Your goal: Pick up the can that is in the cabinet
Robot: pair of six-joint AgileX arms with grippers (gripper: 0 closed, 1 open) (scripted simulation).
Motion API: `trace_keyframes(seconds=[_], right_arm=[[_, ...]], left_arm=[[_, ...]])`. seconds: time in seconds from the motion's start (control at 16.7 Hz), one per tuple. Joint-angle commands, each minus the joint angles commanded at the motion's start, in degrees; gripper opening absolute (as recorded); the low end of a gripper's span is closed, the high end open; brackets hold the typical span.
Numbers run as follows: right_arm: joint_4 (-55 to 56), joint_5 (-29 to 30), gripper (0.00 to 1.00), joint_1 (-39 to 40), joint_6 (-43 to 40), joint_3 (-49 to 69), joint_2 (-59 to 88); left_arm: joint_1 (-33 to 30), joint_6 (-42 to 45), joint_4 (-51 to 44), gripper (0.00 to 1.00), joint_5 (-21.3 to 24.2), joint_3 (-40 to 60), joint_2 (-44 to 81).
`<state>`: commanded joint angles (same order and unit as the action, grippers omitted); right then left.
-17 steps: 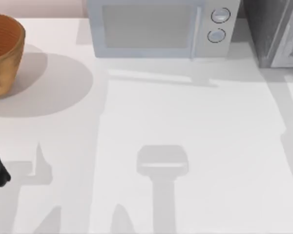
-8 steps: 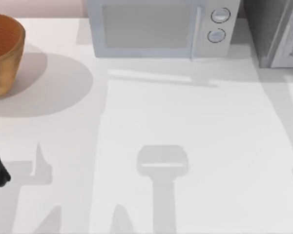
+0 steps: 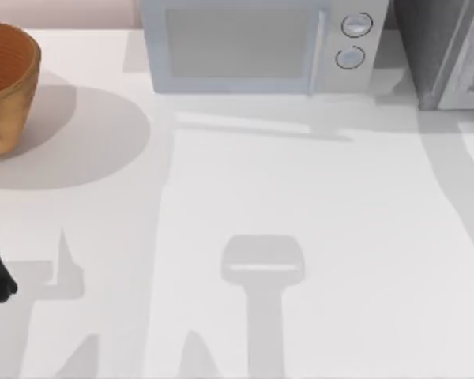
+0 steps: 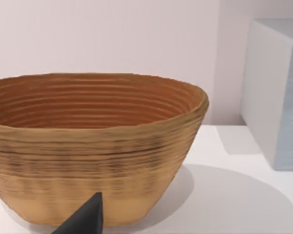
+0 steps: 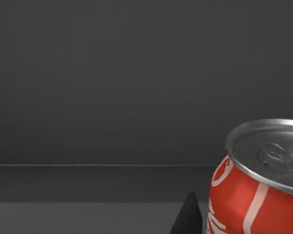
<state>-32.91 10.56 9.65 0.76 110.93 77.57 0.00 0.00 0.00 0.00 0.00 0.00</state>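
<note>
Red can (image 5: 256,187) stands upright inside the dark cabinet (image 5: 112,83), just beside the right claw; its grip I cannot tell.

I see the red can (image 5: 256,185) with a silver top standing upright inside the dark grey cabinet (image 3: 442,51), just right of the microwave (image 3: 257,47).

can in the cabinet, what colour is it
Red with white lettering and a silver metal top; the round drinks can shows best in the right wrist view.
</note>
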Motion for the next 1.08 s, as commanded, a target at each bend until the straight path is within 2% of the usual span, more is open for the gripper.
trace_keyframes(seconds=[0.3,0.54,0.78,1.08], right_arm=[[0.4,-0.1,0.00,-0.4,0.1,-0.4,-0.3],[3.1,-0.5,0.00,-1.5,0.0,-8.8,-6.5],[8.0,-1.7,0.00,-3.3,-0.1,-26.4,-18.3],[15.9,-4.2,0.00,-5.7,-0.4,-56.1,-37.4]], left_arm=[[0.0,0.0,0.0,1.00,0.0,0.0,0.0],[0.0,0.0,0.0,1.00,0.0,0.0,0.0],[0.0,0.0,0.0,1.00,0.0,0.0,0.0],[0.0,0.0,0.0,1.00,0.0,0.0,0.0]])
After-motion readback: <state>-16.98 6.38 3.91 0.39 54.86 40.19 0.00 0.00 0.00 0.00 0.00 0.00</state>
